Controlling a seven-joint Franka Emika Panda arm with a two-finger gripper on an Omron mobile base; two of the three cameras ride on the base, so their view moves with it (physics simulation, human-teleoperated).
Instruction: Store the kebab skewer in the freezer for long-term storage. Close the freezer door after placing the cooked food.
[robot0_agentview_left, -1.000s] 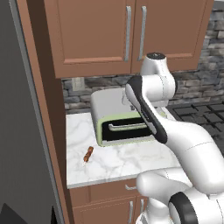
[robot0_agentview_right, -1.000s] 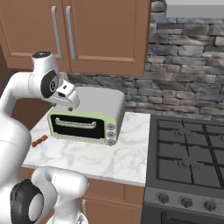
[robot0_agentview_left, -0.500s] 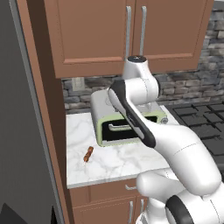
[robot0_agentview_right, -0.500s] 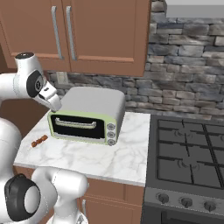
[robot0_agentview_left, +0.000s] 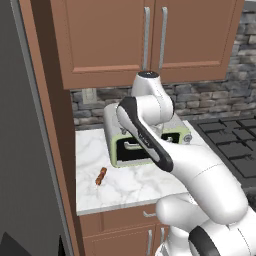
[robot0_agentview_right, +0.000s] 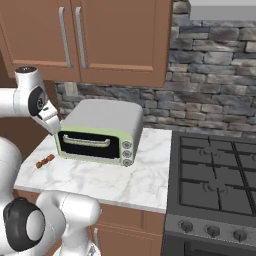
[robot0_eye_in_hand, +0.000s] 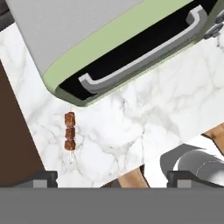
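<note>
The kebab skewer (robot0_agentview_left: 101, 176) lies flat on the marble counter (robot0_agentview_left: 130, 187), left of a toaster oven and near the counter's front edge. It also shows as the small reddish skewer (robot0_agentview_right: 45, 161) and, from above, as three brown chunks on a pale stick (robot0_eye_in_hand: 69, 133). My gripper (robot0_eye_in_hand: 111, 179) hangs open and empty above the counter, by the oven's front left corner, with the skewer below and a little to one side of it. The hand (robot0_agentview_right: 49, 117) is well above the skewer. The freezer (robot0_agentview_left: 20, 130) is the tall grey face at the far left; I cannot tell how its door stands.
A green and grey toaster oven (robot0_agentview_right: 100, 132) stands at the back of the counter, its door shut. Brown wall cabinets (robot0_agentview_left: 140, 35) hang above it. A gas stove (robot0_agentview_right: 215, 175) adjoins the counter on the right. A brown cabinet side (robot0_agentview_left: 55, 150) separates counter and freezer.
The arm has swung left across the front of the toaster oven, bringing the hand over the counter's left part. The gripper stays open. The skewer has not moved.
</note>
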